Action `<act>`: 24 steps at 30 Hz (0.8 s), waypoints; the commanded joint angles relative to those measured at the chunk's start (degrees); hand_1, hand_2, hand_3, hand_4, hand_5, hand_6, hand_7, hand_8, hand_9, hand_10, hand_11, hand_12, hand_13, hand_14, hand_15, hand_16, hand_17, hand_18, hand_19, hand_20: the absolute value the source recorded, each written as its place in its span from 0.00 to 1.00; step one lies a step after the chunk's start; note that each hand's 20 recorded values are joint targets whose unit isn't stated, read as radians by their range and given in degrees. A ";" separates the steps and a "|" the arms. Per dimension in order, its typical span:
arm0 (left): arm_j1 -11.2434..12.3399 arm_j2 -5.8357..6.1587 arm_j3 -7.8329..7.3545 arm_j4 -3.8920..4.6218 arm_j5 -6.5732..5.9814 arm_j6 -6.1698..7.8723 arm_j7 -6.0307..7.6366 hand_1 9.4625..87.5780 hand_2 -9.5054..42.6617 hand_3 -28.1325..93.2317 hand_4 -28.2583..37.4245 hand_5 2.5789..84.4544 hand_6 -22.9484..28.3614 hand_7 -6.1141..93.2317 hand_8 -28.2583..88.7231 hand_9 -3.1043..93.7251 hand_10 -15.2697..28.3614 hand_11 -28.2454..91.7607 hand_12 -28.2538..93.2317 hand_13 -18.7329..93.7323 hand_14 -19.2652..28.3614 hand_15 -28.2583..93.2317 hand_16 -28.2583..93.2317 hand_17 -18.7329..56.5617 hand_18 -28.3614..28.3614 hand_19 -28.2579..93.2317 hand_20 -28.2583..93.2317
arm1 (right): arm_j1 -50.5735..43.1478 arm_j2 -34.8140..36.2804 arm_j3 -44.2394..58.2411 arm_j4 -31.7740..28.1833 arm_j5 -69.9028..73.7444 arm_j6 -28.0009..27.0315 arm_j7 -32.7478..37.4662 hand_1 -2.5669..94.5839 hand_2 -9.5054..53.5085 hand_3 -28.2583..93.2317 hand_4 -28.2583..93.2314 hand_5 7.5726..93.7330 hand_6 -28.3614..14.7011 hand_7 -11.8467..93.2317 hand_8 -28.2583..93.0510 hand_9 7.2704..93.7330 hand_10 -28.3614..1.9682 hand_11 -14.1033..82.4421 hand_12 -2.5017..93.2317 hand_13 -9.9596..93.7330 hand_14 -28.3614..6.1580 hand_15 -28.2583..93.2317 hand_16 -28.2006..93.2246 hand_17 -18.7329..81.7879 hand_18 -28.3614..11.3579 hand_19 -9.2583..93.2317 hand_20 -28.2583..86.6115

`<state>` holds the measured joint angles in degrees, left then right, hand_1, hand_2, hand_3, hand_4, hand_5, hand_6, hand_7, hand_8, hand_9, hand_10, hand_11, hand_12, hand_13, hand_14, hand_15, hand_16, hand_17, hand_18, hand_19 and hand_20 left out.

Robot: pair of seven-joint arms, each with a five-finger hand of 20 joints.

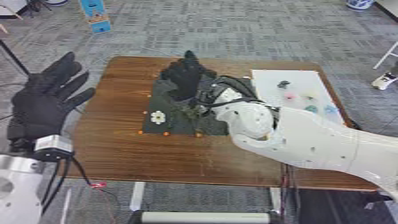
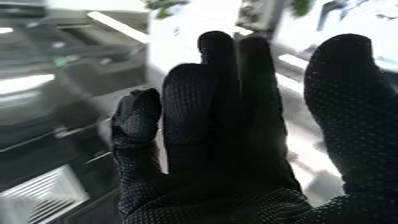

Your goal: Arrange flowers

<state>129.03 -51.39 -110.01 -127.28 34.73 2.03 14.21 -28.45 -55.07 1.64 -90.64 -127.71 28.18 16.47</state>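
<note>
My left hand is open, held to the left of the table. Over the dark mat is my right hand, its fingers pointing toward the table's far side. In the right wrist view that hand has mostly straight fingers, the thumb apart, and no flower visible in it. A white flower lies on the mat's near left part. The white sheet at the right holds a dark flower, a pink one, a pale yellow one, a teal one and a blue one.
Small orange pieces sit along the mat's edges, one near its front. My right forearm crosses the right side of the brown table and hides part of the mat and sheet.
</note>
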 commanded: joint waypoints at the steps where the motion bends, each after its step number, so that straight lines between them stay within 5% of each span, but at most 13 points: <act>1: 1.95 -2.04 -0.01 -0.34 0.17 0.02 -0.91 0.17 0.02 0.77 0.00 0.30 0.49 0.22 0.17 0.26 0.57 0.34 0.37 0.33 0.67 0.32 0.28 0.10 0.89 0.55 0.30 | -6.35 13.66 7.75 9.00 -2.47 -6.00 10.98 0.36 0.00 0.91 0.00 0.42 0.63 0.37 0.12 0.43 0.55 0.42 0.27 0.51 0.53 0.84 0.47 0.39 0.23 0.85 0.74; 5: 3.00 -2.79 -0.21 -0.62 0.14 0.45 -0.79 0.18 0.02 0.76 0.00 0.29 0.49 0.22 0.17 0.26 0.57 0.34 0.37 0.33 0.67 0.32 0.28 0.10 0.89 0.56 0.30 | -11.86 15.74 12.99 10.16 -1.51 -13.75 16.09 0.35 0.00 0.90 0.00 0.25 0.48 0.29 0.16 0.20 0.42 0.33 0.28 0.32 0.41 0.84 0.43 0.33 0.23 0.82 0.73; 9: 3.96 -3.67 -0.08 -0.93 0.07 0.56 -0.81 0.18 0.02 0.76 0.00 0.30 0.49 0.22 0.17 0.26 0.57 0.34 0.37 0.33 0.67 0.32 0.28 0.10 0.89 0.56 0.30 | -16.89 18.01 17.33 9.62 -0.38 -17.99 20.39 0.34 0.00 0.88 0.00 0.20 0.41 0.22 0.19 0.15 0.37 0.27 0.28 0.27 0.36 0.83 0.42 0.30 0.21 0.80 0.71; 11: 3.74 -3.76 0.19 -0.73 0.02 0.50 -0.94 0.18 0.02 0.76 0.00 0.30 0.49 0.22 0.17 0.26 0.57 0.34 0.37 0.33 0.67 0.32 0.28 0.10 0.89 0.55 0.30 | -20.16 19.50 20.90 8.32 0.22 -19.63 20.37 0.32 0.00 0.89 0.00 0.21 0.40 0.21 0.19 0.17 0.35 0.26 0.28 0.28 0.35 0.82 0.42 0.30 0.20 0.79 0.71; 13: 3.72 -3.86 0.10 -0.72 0.32 0.64 -1.18 0.18 0.02 0.76 0.00 0.30 0.49 0.22 0.17 0.26 0.57 0.34 0.37 0.33 0.67 0.32 0.28 0.10 0.89 0.55 0.30 | -22.45 21.26 21.63 8.51 -0.08 -13.43 17.65 0.31 0.00 0.89 0.00 0.24 0.40 0.22 0.19 0.23 0.36 0.28 0.27 0.31 0.36 0.82 0.42 0.31 0.18 0.80 0.71; 16: 3.79 -3.82 -0.03 -0.75 0.15 0.69 -1.10 0.17 0.02 0.76 0.00 0.30 0.49 0.22 0.17 0.26 0.57 0.34 0.37 0.33 0.67 0.32 0.28 0.10 0.89 0.55 0.30 | -25.10 23.33 23.35 7.22 -1.58 -10.38 16.16 0.32 0.00 0.91 0.00 0.32 0.51 0.29 0.16 0.34 0.48 0.35 0.26 0.35 0.40 0.83 0.42 0.33 0.19 0.82 0.72; 24: 4.16 -3.89 -0.14 -0.83 0.08 0.45 -1.45 0.18 0.02 0.76 0.00 0.30 0.49 0.22 0.17 0.26 0.57 0.34 0.37 0.33 0.67 0.32 0.28 0.10 0.89 0.55 0.30 | -29.27 26.39 27.80 3.69 -2.28 -11.93 16.46 0.33 0.00 0.90 0.00 0.43 0.62 0.35 0.13 0.46 0.63 0.41 0.25 0.39 0.44 0.83 0.42 0.34 0.20 0.82 0.72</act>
<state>132.34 -54.72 -109.96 -127.61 34.73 2.24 13.47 -55.60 -31.27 27.31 -84.47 -127.81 18.75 31.60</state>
